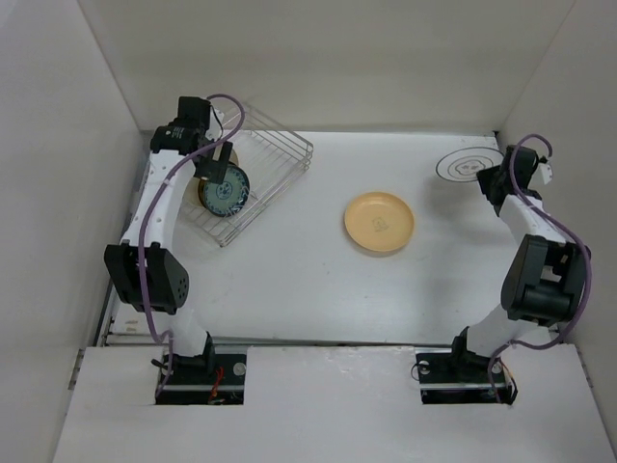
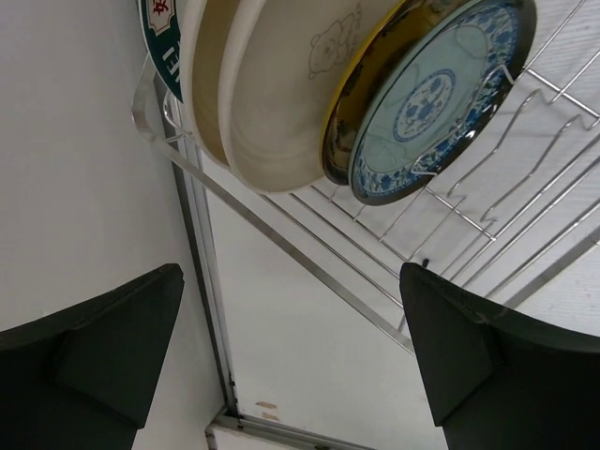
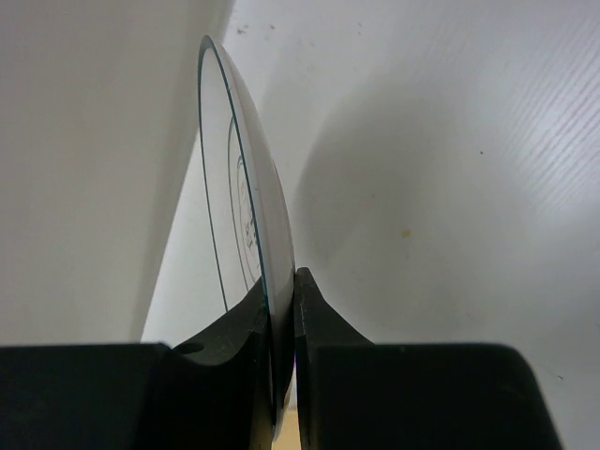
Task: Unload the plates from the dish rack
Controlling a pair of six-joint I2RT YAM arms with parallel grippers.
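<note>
The wire dish rack point(image 1: 275, 154) stands at the far left. It holds several upright plates; a blue-patterned plate point(image 1: 225, 193) faces the camera. In the left wrist view I see the rack point(image 2: 525, 187), a teal-rimmed plate point(image 2: 161, 33), cream plates point(image 2: 272, 94), a dark plate with gold inside point(image 2: 349, 112) and the blue-patterned plate point(image 2: 436, 98). My left gripper point(image 2: 291, 323) is open and empty, just short of the plates. A yellow-orange plate point(image 1: 379, 223) lies on the table. My right gripper point(image 3: 281, 300) is shut on the rim of a white plate with thin dark rings point(image 3: 239, 187), at the far right corner point(image 1: 466, 164).
White walls close in the table on the left, back and right. The left wall point(image 2: 75, 169) is close beside the rack and my left arm. A metal strip point(image 2: 211, 309) runs along the table's left edge.
</note>
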